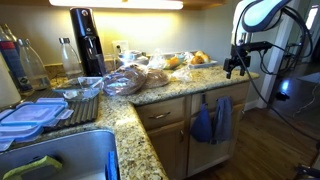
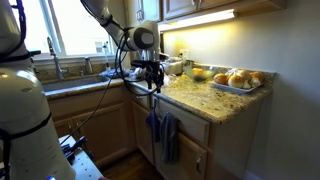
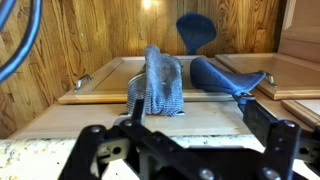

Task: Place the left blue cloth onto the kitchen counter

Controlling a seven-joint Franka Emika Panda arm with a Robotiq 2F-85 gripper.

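Note:
Two cloths hang side by side on the cabinet front below the kitchen counter (image 1: 185, 90) in both exterior views. The left blue cloth (image 1: 203, 123) (image 2: 154, 129) is saturated royal blue. A duller grey-blue towel (image 1: 223, 117) (image 2: 170, 138) hangs next to it. In the wrist view the royal-blue cloth (image 3: 225, 75) lies right of the knitted grey-blue towel (image 3: 163, 82). My gripper (image 1: 236, 66) (image 2: 150, 78) (image 3: 185, 145) hovers over the counter's edge (image 2: 200, 100) above the cloths. It is open and empty, touching neither cloth.
A tray of fruit and bread (image 1: 190, 62) (image 2: 235, 80) and bagged food (image 1: 125, 80) sit on the counter. A black soda maker (image 1: 88, 42), bottles (image 1: 25, 65), plastic lids (image 1: 35, 112) and a sink (image 1: 60, 160) are further along. A wooden floor (image 1: 275, 140) lies below.

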